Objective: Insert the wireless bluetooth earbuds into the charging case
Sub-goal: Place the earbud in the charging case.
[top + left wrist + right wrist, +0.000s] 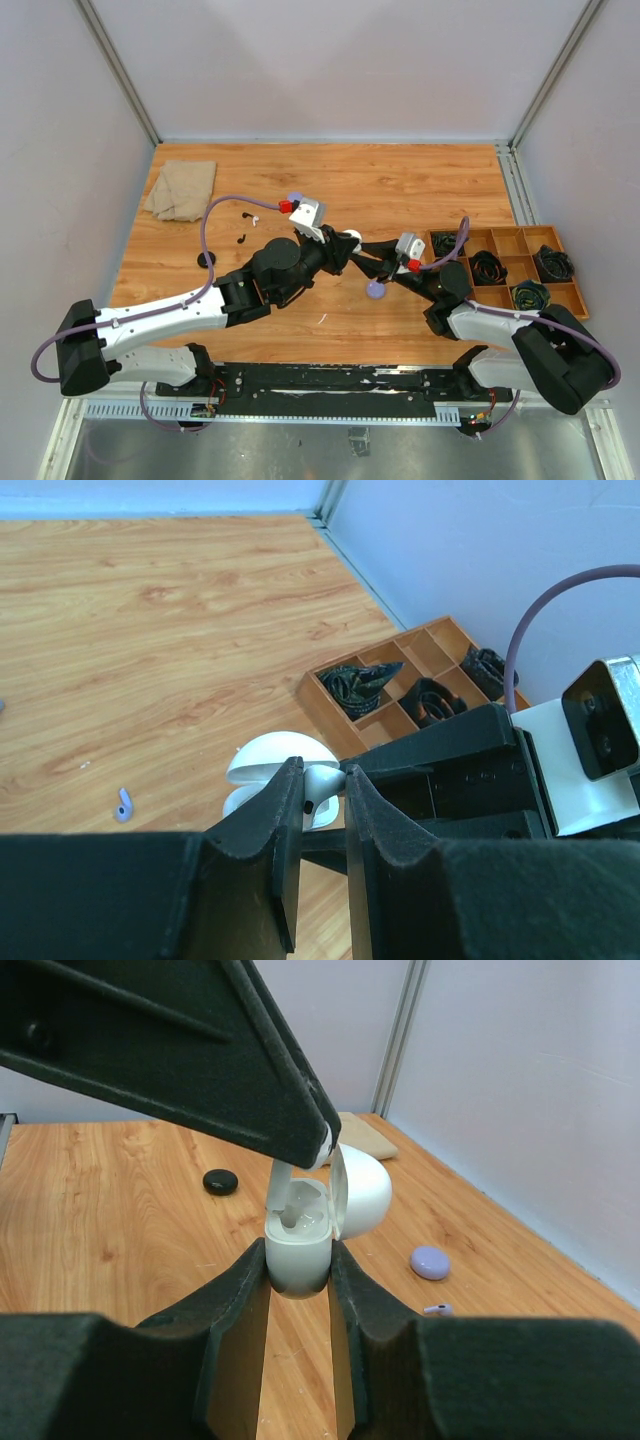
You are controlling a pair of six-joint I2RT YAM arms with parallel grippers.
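Observation:
My right gripper [298, 1251] is shut on the base of the white charging case [298, 1260] and holds it upright above the table, with its lid [362, 1192] swung open. My left gripper [322, 776] is shut on a white earbud [324, 792]. In the right wrist view the earbud's stem [279, 1194] reaches down into the case's left socket. From above, both grippers [343, 250] [363, 247] meet at the case [350, 238] mid-table. Loose on the wood lie a pale purple earbud [437, 1309] and black earbuds [247, 215].
A purple round case [430, 1261] and a black round case [220, 1181] rest on the table. A folded beige cloth [181, 189] lies at the far left. A wooden compartment tray [505, 243] with coiled cables stands at the right edge. Another purple piece [375, 290] lies below the grippers.

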